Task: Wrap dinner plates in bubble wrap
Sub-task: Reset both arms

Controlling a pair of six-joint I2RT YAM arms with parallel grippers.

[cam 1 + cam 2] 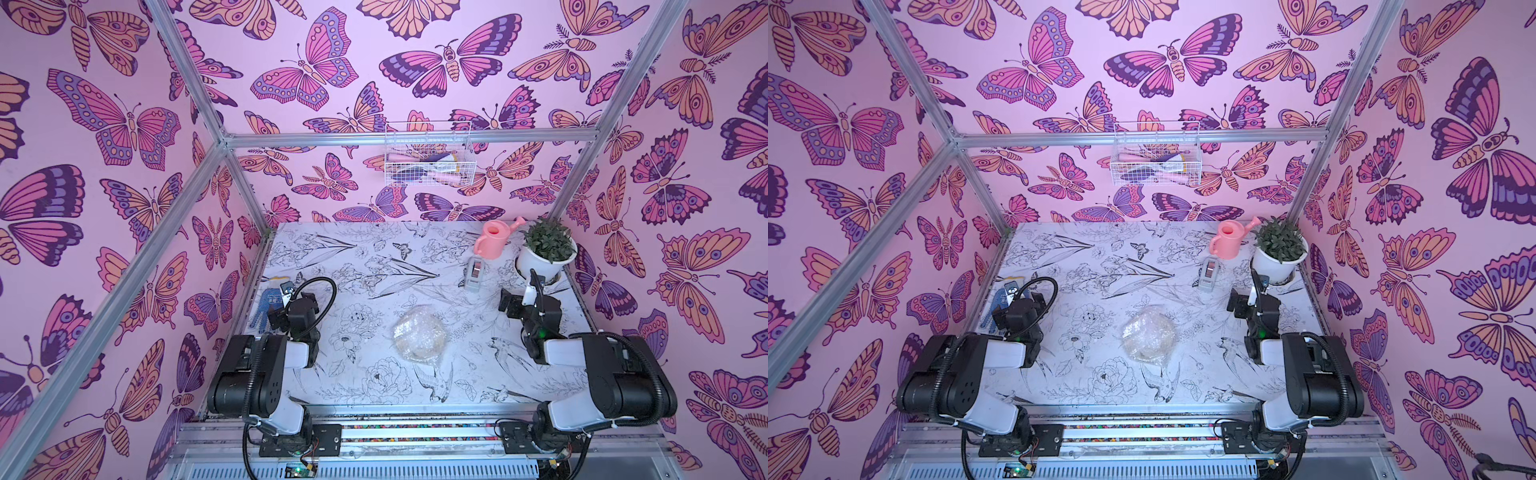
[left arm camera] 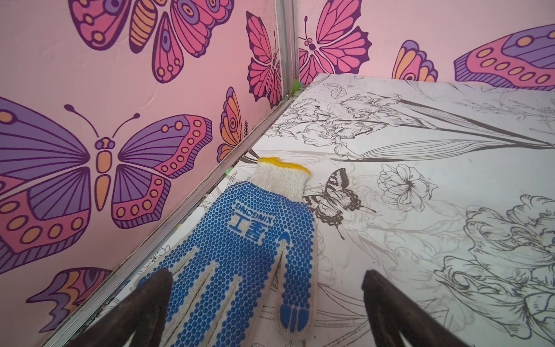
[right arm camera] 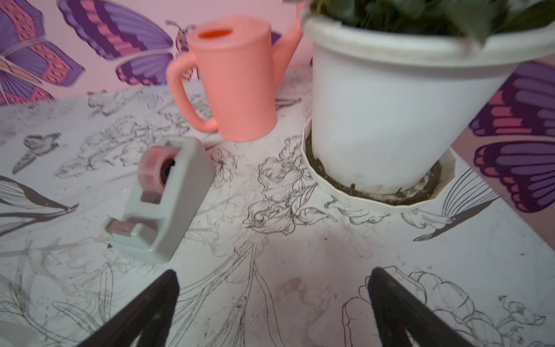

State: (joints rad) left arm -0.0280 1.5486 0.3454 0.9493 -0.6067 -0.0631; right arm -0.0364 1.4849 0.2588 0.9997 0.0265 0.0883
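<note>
A round cream-yellow dinner plate [image 1: 417, 354] lies mid-table, showing through the crinkly clear bubble wrap [image 1: 419, 328] that covers it; both top views show the bundle [image 1: 1148, 336]. Neither gripper touches it. My left gripper [image 2: 265, 272] hovers at the table's left edge, open, its fingers straddling a glove without closing on it; in a top view the left gripper [image 1: 277, 318] sits well left of the bundle. My right gripper [image 3: 274, 270] is open over bare table at the right side, and in a top view the right gripper [image 1: 510, 305] points toward the back right corner.
A blue-dotted work glove [image 2: 240, 240] lies by the left wall. A grey tape dispenser [image 3: 162, 204], a pink watering can [image 3: 237, 84] and a white plant pot [image 3: 387, 114] on a saucer stand at the back right. A wire basket [image 1: 430, 160] hangs on the back wall.
</note>
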